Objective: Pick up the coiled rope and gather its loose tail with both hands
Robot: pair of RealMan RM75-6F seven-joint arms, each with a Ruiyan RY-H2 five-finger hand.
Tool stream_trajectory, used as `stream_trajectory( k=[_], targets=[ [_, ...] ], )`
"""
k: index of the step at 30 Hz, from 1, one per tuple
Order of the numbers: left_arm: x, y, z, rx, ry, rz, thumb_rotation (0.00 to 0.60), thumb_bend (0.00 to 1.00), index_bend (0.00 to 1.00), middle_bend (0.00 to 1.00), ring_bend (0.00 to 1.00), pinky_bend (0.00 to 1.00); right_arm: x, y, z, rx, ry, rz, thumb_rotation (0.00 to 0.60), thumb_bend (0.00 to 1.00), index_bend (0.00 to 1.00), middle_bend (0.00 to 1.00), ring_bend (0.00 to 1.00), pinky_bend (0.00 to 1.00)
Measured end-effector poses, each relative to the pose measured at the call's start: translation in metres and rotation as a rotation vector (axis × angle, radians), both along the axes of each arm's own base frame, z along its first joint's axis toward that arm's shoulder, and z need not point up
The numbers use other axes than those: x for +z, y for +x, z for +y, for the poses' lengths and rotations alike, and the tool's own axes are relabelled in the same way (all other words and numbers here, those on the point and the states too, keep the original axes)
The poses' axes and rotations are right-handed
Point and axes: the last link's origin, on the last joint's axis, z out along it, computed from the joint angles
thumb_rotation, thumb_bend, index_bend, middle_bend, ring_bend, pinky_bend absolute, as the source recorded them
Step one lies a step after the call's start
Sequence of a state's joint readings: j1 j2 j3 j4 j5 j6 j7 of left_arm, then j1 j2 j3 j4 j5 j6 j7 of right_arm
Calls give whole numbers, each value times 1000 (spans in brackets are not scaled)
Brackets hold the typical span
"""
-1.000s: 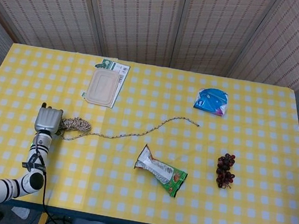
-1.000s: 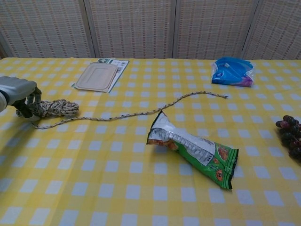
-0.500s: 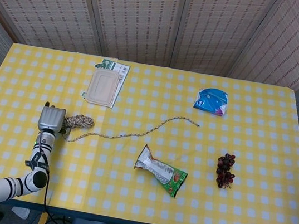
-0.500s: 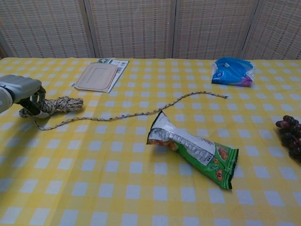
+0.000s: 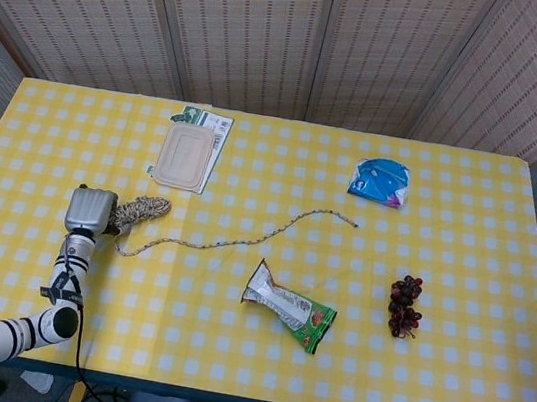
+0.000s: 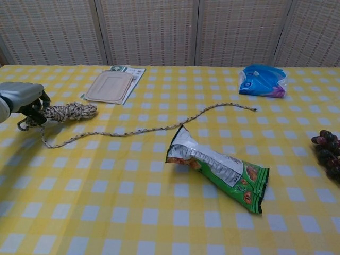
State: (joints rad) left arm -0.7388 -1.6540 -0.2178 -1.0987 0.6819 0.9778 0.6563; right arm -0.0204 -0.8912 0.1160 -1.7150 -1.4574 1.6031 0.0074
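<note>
The coiled rope [image 5: 141, 209] [image 6: 69, 111] is a speckled beige bundle at the table's left, lifted a little off the cloth. My left hand [image 5: 89, 211] [image 6: 24, 101] grips its left end. The loose tail [image 5: 242, 242] [image 6: 159, 127] hangs from the coil, loops on the cloth, then runs right across the table to a frayed tip [image 5: 354, 223] [image 6: 255, 109]. My right hand shows in part at the head view's right edge.
A beige lidded tray [image 5: 183, 156] [image 6: 109, 86] lies behind the coil. A green snack bag [image 5: 290, 307] [image 6: 220, 170] lies just in front of the tail's middle. A blue packet [image 5: 381, 180] [image 6: 261, 81] is at the back right; dark grapes [image 5: 403, 304] [image 6: 328, 154] sit at the right.
My left hand has raised the coil off the cloth and carried it slightly back. The tail's near loop has been dragged along; the far end has not moved.
</note>
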Motion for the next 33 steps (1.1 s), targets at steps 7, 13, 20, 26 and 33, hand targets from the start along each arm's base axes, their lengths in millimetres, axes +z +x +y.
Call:
stream_trajectory(
  k=[7,13,20,26,33],
  targets=[
    [9,2,2,-6,29,-141,399,260,714,709,531,293,-1,5,-2,13,13,7,600,365,150,189,92,191],
    [25,14,1,-77,62,-296,401,260,716,709,531,302,-7,15,-10,35,65,30,600,371,157,192,92,196],
    [48,40,-7,-196,100,-504,417,260,720,711,531,306,-23,35,-33,95,164,70,600,400,245,216,92,215],
    [67,66,-16,-300,105,-621,428,260,721,711,532,306,-41,57,-57,151,271,106,600,400,309,237,92,220],
    [85,88,-27,-373,101,-683,424,260,721,711,531,306,-71,84,-98,216,411,164,600,408,360,247,92,232]
  ],
)
